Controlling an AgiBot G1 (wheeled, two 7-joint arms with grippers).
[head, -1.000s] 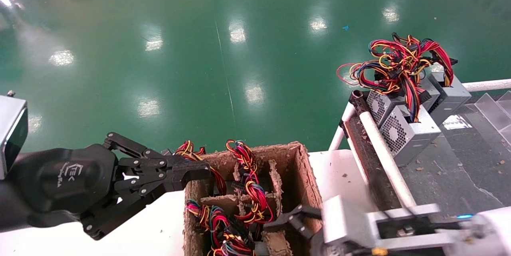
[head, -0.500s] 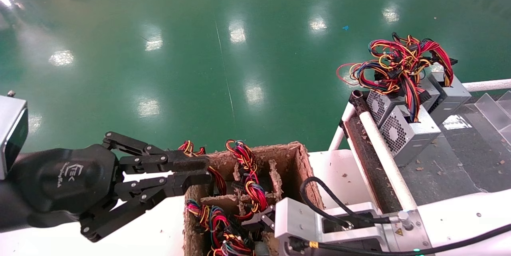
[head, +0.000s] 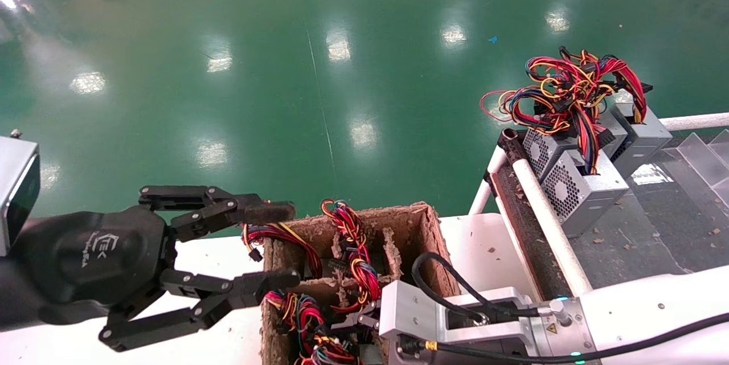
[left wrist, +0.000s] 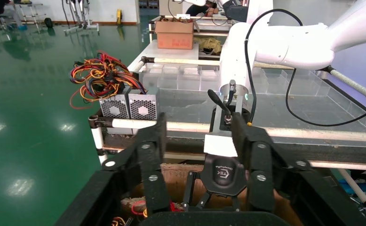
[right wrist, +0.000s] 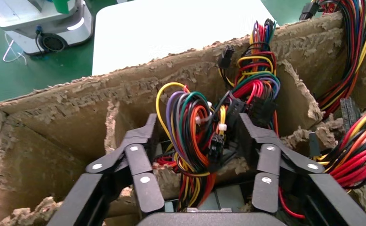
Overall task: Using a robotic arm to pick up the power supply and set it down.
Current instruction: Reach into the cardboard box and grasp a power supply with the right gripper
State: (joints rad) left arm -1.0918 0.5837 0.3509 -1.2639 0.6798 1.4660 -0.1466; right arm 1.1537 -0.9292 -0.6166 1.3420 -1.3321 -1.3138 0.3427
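Observation:
A power supply sits deep in a torn cardboard box [head: 439, 251]; only a patch of its grey top [right wrist: 230, 196] and its bundle of coloured wires [right wrist: 190, 132] show. My right gripper [right wrist: 198, 126] is down inside that cell, open, one finger on each side of the wire bundle. In the head view it [head: 356, 322] is mostly hidden behind its silver wrist block. My left gripper [head: 277, 246] hovers at the box's left wall, partly open and holding nothing. Its own camera shows it [left wrist: 200, 123] facing the right gripper's black body.
Three more grey power supplies [head: 575, 185] with a wire tangle [head: 569, 91] stand on the dark bench [head: 638, 234] at right, behind a white rail [head: 547, 217]. Other wire bundles [head: 356, 251] fill neighbouring cells. The box rests on a white table [head: 490, 240]. Green floor lies beyond.
My left gripper has gone from shut to partly open at the box's left wall. The right arm has swung left and its gripper has gone down into the box.

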